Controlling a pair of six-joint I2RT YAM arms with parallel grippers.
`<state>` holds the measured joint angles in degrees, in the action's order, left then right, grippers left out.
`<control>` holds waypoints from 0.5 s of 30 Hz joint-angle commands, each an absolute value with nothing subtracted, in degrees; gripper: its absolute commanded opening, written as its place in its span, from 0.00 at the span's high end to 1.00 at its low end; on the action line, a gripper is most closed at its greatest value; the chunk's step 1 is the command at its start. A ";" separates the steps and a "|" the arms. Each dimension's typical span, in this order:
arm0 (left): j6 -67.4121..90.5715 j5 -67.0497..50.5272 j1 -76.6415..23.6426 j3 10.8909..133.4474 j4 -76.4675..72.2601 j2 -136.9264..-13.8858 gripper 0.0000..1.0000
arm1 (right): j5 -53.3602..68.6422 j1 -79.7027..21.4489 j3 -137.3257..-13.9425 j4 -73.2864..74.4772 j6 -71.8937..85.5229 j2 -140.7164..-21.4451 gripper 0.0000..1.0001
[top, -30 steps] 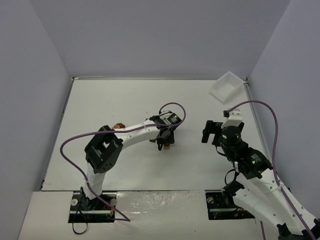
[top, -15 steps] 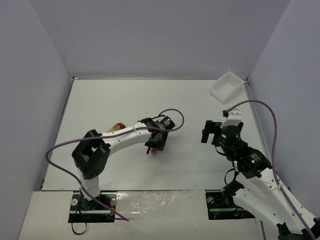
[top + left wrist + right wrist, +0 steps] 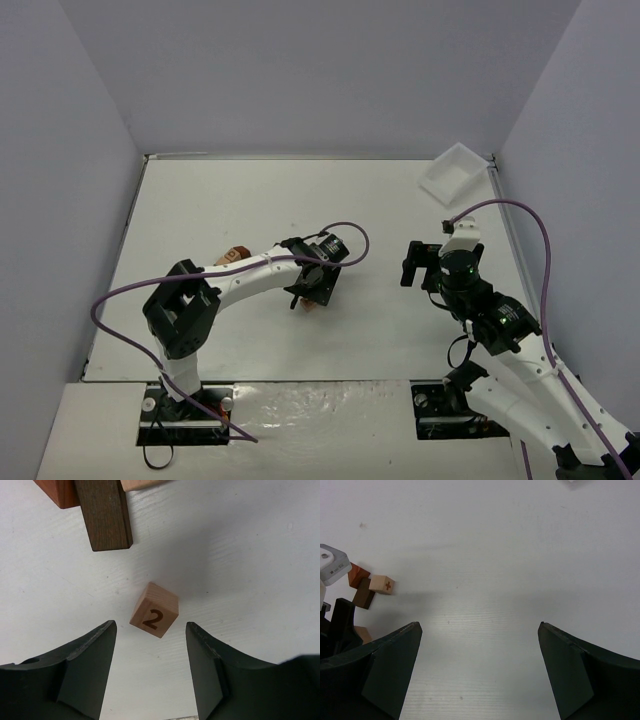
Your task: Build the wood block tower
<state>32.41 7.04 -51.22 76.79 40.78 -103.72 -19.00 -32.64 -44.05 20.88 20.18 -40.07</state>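
In the left wrist view a pale cube printed with a 2 [image 3: 155, 611] lies on the white table just beyond my open left gripper [image 3: 150, 625], touching neither finger. Past it lie a dark brown block [image 3: 106, 514], a red-brown block [image 3: 57, 491] and a pale block's edge [image 3: 142, 484]. In the top view the left gripper [image 3: 310, 290] hangs over a small brown block [image 3: 309, 304]. A small tan and red-brown cluster [image 3: 235, 254] sits beside the left arm. My right gripper [image 3: 415, 263] is open and empty; it also shows in the right wrist view [image 3: 480, 625].
A white plastic tray [image 3: 455, 172] stands at the back right corner. In the right wrist view, a pale cube with a red cross [image 3: 382, 584], a red-brown block [image 3: 357, 575] and a dark brown block [image 3: 364, 599] lie at the far left beside the left arm's wrist [image 3: 330, 565].
The left gripper moved left and slightly nearer with a small block at its fingertips, then held still. The right arm barely shifted.
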 commanded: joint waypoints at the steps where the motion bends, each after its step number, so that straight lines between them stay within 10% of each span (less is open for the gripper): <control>1: 27.54 4.76 -50.90 78.40 39.90 -101.44 0.46 | -18.98 -32.33 -45.44 18.72 20.93 -40.61 0.00; 15: 23.01 2.28 -50.27 78.76 39.12 -104.68 0.48 | -18.98 -32.34 -45.36 18.72 20.92 -40.61 0.00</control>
